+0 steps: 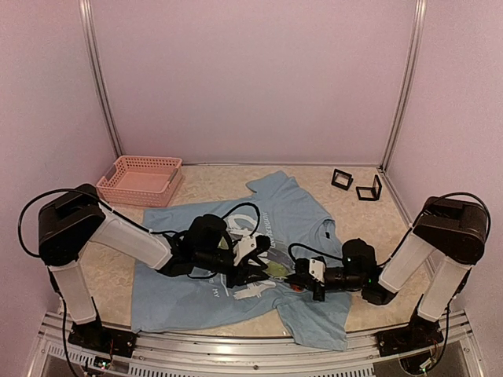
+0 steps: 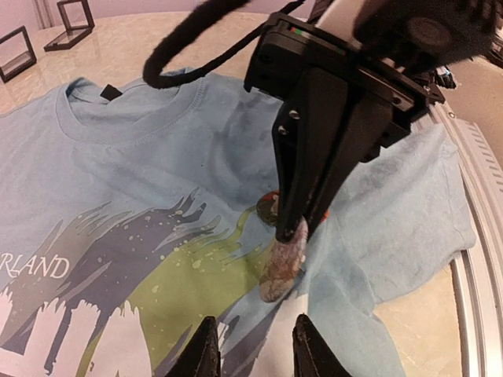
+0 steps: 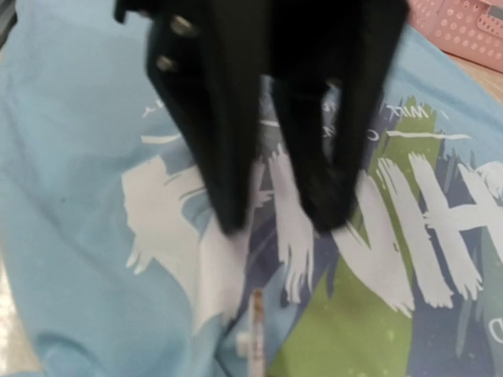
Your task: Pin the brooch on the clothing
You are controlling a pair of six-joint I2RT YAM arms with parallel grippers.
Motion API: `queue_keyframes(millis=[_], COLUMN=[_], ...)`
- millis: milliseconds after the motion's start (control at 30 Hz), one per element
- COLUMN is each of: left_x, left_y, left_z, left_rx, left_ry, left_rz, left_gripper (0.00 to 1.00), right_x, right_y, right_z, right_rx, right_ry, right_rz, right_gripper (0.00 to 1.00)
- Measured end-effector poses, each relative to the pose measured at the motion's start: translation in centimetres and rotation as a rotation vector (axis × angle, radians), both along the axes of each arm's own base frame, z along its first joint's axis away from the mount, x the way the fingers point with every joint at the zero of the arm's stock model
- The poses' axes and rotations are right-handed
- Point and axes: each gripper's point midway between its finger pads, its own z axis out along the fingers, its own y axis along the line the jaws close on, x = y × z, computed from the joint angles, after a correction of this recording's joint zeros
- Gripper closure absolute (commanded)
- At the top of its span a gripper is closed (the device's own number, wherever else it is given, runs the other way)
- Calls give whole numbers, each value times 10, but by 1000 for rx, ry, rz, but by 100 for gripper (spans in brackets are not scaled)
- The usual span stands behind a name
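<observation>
The light blue T-shirt (image 1: 236, 259) lies flat on the table, its white lettering and green and dark graphic facing up. In the left wrist view my right gripper (image 2: 295, 228) is shut on the top of an oval marbled brooch (image 2: 283, 263), whose free end points toward my left gripper in the air above the shirt (image 2: 141, 157). My left gripper (image 2: 255, 345) is open, its tips close over the shirt just in front of the brooch. In the right wrist view the left gripper (image 3: 279, 220) stands open over the lettering, and the brooch (image 3: 255, 330) shows edge-on. The right gripper's own fingers are out of that view.
A pink basket (image 1: 140, 179) stands at the back left of the table. Two small black frame stands (image 1: 343, 179) (image 1: 369, 189) are at the back right. A metal rail (image 1: 236, 342) runs along the near edge, beside the shirt's hem.
</observation>
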Motion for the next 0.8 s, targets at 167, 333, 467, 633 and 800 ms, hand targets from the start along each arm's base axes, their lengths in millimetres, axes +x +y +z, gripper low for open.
queue_keyframes(millis=[167, 333, 467, 633, 800], left_x=[-6, -2, -4, -6, -6], left_y=[2, -9, -15, -18, -17], left_z=[9, 15, 9, -4, -8], left_rx=[-36, -53, -39, -17, -7], left_ry=[-67, -121, -133, -116, -108], left_rz=[-30, -47, -69, -89, -89], left_gripper=[72, 75, 77, 82, 87], right_x=[-2, -1, 0, 0, 0], right_y=[1, 4, 4, 5, 6], right_z=[2, 5, 6, 7, 6], right_rx=[15, 25, 27, 28, 26], right_ry=[21, 23, 21, 20, 23], right_rz=[14, 19, 19, 20, 22], right_gripper=[100, 100, 100, 100, 100])
